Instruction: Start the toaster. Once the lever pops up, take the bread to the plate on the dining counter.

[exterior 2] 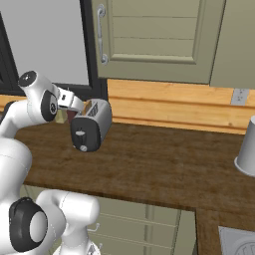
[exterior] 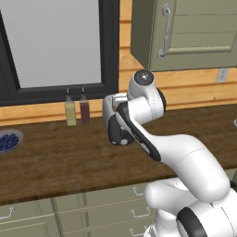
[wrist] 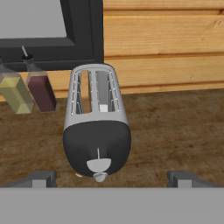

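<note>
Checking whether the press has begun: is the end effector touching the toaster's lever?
Apart. In the hand view the end effector stands open, its fingertips flanking the toaster front, while the lever sits between them with clear gaps on both sides.

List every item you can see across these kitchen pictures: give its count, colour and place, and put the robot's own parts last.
toaster: one, silver with black front, on the worktop by the wall.
lever: one, pale, low on the toaster's front.
bottles: two, yellow and dark red, left of the toaster.
bowl of blueberries: one, far left of the worktop.
cup: one, pale grey, upside down, right end.
wall cabinet: one, green, above.
arm: one, white.
tool: one, open, facing the toaster.
</note>
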### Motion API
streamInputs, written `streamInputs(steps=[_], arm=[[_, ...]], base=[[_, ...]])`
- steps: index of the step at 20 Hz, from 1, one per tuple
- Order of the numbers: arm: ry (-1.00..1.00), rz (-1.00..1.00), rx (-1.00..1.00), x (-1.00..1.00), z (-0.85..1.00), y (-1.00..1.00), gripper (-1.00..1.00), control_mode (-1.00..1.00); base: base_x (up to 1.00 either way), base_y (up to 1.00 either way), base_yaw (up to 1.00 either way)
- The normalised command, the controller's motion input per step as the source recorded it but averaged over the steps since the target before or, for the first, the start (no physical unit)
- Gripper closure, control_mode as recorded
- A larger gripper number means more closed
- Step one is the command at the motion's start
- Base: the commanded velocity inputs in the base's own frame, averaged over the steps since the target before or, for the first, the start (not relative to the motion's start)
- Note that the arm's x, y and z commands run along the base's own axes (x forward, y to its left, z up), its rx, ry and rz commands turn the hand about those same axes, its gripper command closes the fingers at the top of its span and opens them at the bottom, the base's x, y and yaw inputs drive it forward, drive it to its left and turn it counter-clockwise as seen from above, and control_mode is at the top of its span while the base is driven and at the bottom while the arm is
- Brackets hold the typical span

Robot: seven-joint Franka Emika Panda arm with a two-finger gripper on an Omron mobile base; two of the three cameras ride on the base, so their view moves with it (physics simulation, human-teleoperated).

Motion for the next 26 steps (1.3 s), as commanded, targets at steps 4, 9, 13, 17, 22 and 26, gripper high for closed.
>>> streamInputs(steps=[4, 9, 13, 17, 22, 26], arm=[[0.0, 0.0, 0.0, 0.0, 0.0, 0.0, -1.0, -1.0], [0.0, 0.0, 0.0, -0.1, 0.0, 0.02, -1.0, -1.0], [0.0, 0.0, 0.0, -0.03, -0.04, 0.27, -1.0, -1.0], [0.0, 0.0, 0.0, 0.15, -0.23, 0.35, -1.0, -1.0], [0.0, -0.01, 0.0, 0.41, -0.26, 0.11, -1.0, -1.0], [0.0, -0.04, 0.0, 0.6, -0.22, 0.0, -1.0, -1.0]], base=[[0.0, 0.0, 0.0], [0.0, 0.0, 0.0], [0.0, 0.0, 0.0], [0.0, 0.0, 0.0], [0.0, 0.0, 0.0], [0.0, 0.0, 0.0]])
